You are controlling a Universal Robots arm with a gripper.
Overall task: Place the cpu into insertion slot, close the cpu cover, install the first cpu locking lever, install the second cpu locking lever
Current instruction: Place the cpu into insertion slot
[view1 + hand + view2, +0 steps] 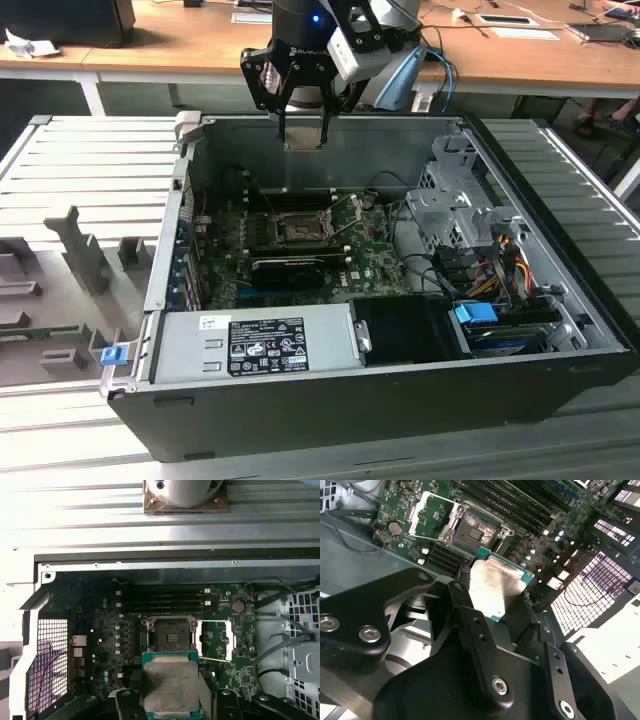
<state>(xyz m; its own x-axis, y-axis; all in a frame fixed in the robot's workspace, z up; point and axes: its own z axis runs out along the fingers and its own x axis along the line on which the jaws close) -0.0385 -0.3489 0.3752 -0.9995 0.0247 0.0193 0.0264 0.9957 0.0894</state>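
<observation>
Pincer [301, 138], black and two-fingered, hangs in the exterior view above the rear wall of the open dark-grey metal computer case [380, 400]. Its fingers are closed partway on a thin flat piece, its flat face seen between the tips. The dark square insertion slot [300, 228] with a metal rim lies below the pincer, on the green circuit board [375, 262], well apart from the fingertips.

Second wrist view: the pincer [495, 600] grips the small flat square cpu [497, 582], silver-grey metal top over a green edge, by two opposite sides, one of the fingers [522, 615] pressing each side. Beyond the held cpu the insertion slot [476, 530] is uncovered, its contacts showing. The thin silver-grey metal frame of the cpu cover [427, 511] stands raised off the slot, at its side.

First wrist view: the cpu [170, 682] is held off the board between the fingers, and its far edge overlaps the slot's near rim in the picture. The insertion slot [170, 634] lies just beyond the pincer. The cpu cover [216, 640] lies folded open just beside the slot.
</observation>
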